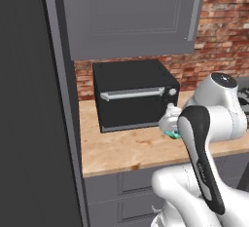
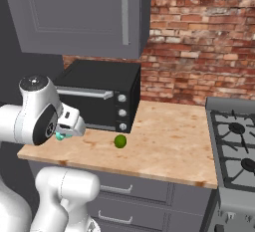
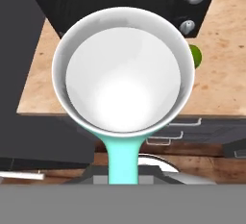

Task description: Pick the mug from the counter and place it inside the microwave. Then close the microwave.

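The gripper (image 3: 124,182) is pinching the mug (image 3: 124,74) by its handle and holds it up in the air over the near edge of the counter (image 1: 126,148), so it can be carried to the microwave.

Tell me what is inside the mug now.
Nothing shows inside the mug: its white inside and bottom look bare. The hand grips its teal handle, hiding where they meet.

Lime (image 2: 120,141) lies on the counter (image 2: 169,146) beside black oven (image 2: 99,101).
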Motion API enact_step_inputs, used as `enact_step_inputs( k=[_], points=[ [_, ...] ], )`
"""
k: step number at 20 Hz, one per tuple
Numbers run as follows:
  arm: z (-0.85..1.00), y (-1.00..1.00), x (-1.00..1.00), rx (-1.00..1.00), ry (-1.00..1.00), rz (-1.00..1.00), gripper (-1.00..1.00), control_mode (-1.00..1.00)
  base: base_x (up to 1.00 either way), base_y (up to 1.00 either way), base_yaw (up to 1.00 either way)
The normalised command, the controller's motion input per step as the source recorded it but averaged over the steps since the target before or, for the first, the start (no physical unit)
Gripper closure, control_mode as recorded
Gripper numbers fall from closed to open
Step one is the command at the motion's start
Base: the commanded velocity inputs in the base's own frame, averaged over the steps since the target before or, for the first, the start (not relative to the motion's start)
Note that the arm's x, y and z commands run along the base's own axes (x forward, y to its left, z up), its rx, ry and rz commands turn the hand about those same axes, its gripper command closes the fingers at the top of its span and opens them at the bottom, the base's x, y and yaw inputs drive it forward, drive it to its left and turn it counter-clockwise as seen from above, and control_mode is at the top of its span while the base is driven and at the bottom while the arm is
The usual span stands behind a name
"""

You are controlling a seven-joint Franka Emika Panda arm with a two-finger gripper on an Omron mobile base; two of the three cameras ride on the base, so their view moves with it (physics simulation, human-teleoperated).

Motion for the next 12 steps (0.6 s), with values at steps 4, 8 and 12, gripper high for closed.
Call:
enact_step_inputs(
  k=[4,8,12],
  points=[
    [0.05,-0.02,0.23,-0.08,0.0,-0.01,1.0,-1.0,0.0,0.0,0.0],
    [0.05,-0.01,0.04,-0.05,0.0,-0.03,1.0,-1.0,0.0,0.0,0.0],
    [0.0,-0.04,0.0,0.0,0.0,-0.03,1.0,-1.0,0.0,0.0,0.0]
  ],
)
